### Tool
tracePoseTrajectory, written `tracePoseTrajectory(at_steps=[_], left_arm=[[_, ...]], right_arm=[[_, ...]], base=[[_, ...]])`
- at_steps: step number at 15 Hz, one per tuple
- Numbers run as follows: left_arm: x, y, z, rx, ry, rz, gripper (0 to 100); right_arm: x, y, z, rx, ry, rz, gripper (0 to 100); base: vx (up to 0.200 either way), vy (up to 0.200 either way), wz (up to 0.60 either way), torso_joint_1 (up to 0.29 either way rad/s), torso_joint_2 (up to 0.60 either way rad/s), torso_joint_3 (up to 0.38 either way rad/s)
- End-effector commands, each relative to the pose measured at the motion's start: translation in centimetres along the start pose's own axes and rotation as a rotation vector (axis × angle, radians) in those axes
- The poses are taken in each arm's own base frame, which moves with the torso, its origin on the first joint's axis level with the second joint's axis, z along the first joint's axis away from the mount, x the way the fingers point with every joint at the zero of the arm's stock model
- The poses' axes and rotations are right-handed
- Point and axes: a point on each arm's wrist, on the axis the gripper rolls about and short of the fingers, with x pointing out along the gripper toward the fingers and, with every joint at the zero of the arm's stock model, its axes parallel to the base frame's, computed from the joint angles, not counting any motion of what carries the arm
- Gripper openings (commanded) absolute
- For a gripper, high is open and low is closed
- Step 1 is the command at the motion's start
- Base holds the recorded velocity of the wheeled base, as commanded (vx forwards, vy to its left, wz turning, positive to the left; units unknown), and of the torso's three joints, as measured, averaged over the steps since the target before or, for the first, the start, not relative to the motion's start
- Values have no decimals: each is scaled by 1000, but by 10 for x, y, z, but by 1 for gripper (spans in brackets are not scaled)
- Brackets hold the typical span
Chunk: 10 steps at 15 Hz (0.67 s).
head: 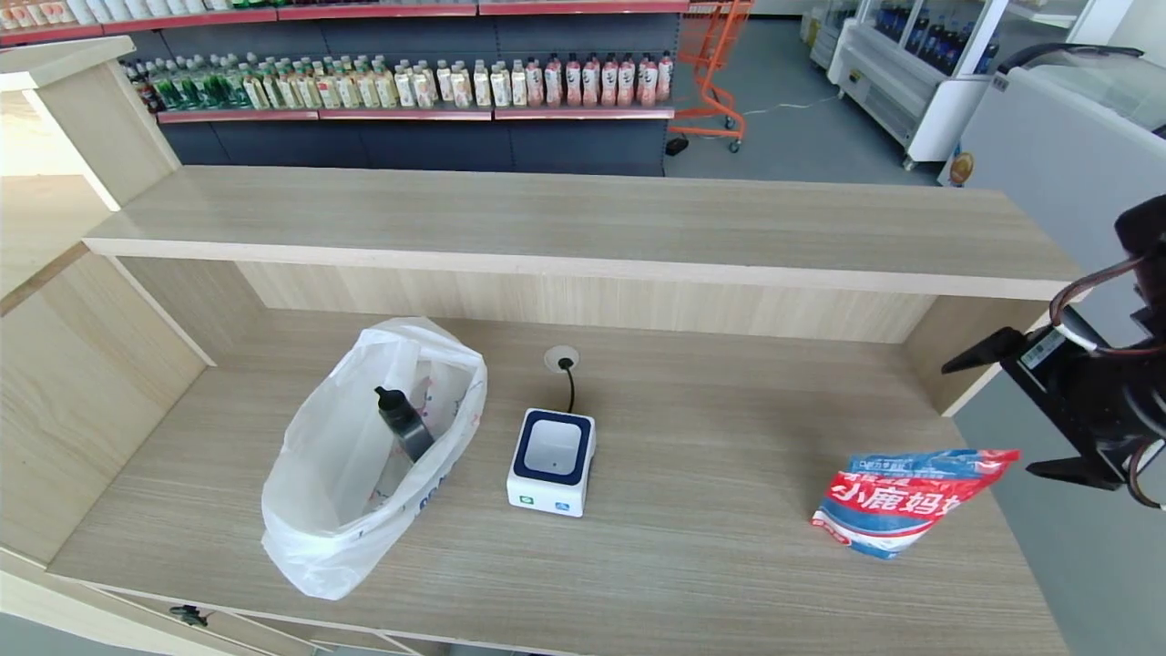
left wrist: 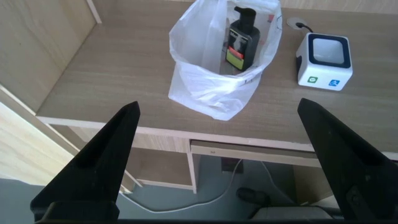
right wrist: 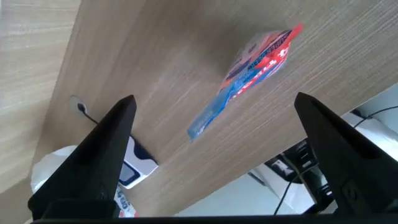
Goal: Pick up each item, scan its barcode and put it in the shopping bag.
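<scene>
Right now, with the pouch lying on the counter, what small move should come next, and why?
Probably bring the right tool down over the red and blue pouch. The pouch lies loose on the counter on that arm's side, and the tool is open and empty nearby. The bottle already sits in the shopping bag, so the pouch seems the one item left.

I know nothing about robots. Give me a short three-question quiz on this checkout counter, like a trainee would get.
1. True or false: the dark bottle is already inside the shopping bag.
2. What sits on the counter between the bag and the red and blue pouch? A) the scanner B) a basket C) a cup
3. Fill in: the right tool, near the pouch, is ___ (open or shut).
Key: 1 true; 2 A; 3 open.
</scene>
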Motion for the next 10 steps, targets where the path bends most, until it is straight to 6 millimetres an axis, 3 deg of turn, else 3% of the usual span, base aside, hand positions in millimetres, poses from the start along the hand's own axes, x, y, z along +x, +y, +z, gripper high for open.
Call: tracePoseTrajectory(at_steps=[1, 3, 5, 10], left_arm=[[0, 0, 0, -1, 2, 0, 100], [0, 0, 0, -1, 2, 0, 100], [0, 0, 0, -1, 2, 0, 100], [0, 0, 0, -1, 2, 0, 100]], right_arm=[[47, 3, -9, 3, 31, -140, 100], [66, 9, -17, -1, 38, -181, 100], [81, 19, -37, -59, 65, -205, 100], [132, 23, -59, -120, 27, -275, 100]], base=[[0, 0, 0, 0, 0, 0], [0, 0, 0, 0, 0, 0], [0, 0, 0, 0, 0, 0], [0, 0, 0, 0, 0, 0]])
